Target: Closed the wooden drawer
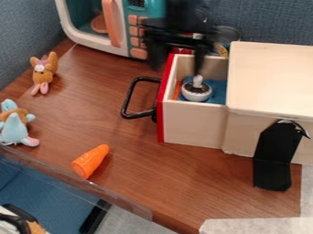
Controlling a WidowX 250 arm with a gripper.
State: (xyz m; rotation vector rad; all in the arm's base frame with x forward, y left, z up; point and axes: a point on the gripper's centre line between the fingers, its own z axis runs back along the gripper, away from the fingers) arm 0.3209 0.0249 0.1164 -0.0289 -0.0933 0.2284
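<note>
The wooden drawer (194,123) is open: it stands out from the left side of the wooden box (272,75), and its inside can be seen from above. It has a red front (161,107) with a black handle (127,98). The black hand (178,68) hangs over the far part of the drawer, near the red front. It is blurred, but its two fingers seem to stand apart, one near the red front and the other above the inside. I cannot tell if the second finger touches the white knob (197,80) under it.

This knob is on a small round object (196,92), which lies on blue cloth (217,87) in the drawer. A black flap (274,157) hangs down the near side of the box to the worktop (147,183).

An orange toy carrot (90,161) lies near the front edge. A toy microwave (92,43) stands at the back, and at the left are a brown plush toy (43,73) and a light blue one (13,130).
</note>
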